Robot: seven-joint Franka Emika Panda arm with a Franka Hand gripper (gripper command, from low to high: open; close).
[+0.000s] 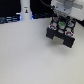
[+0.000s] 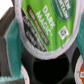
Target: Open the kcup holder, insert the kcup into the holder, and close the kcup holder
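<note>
The small white cup-shaped pod with a bright green printed foil top sits tilted just above the round slots. The black boxy drawer unit stands open on the white surface, its pod tray exposed.

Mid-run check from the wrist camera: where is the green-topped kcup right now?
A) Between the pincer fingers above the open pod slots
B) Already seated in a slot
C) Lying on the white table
A: the kcup sits tilted between the pincer fingers, over the kcup holder slots.
</note>
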